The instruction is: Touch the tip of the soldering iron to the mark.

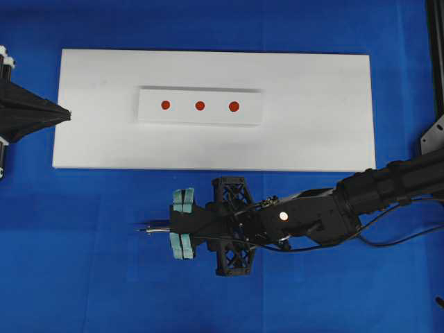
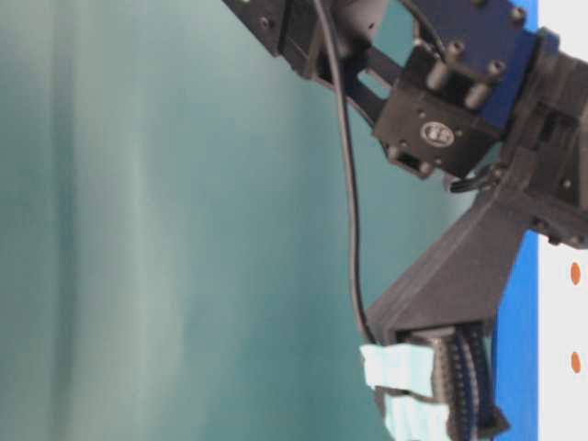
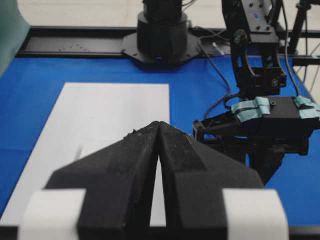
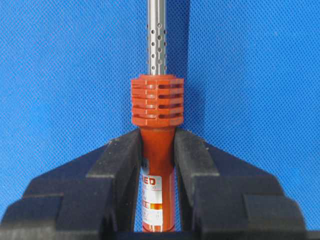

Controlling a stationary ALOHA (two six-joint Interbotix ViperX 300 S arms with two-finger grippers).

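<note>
I have the soldering iron [image 4: 158,115] pinched in the right gripper [image 4: 157,160], out over the blue mat [image 1: 83,277] — near side of the white board [image 1: 90,139]. Left gripper [image 3: 159,150] sits pressed together, idle. Next, I'd judge: open the right gripper and let go of the iron on the mat.

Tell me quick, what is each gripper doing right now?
Left gripper: closed, holding nothing.
Right gripper: closed on the soldering iron.
</note>
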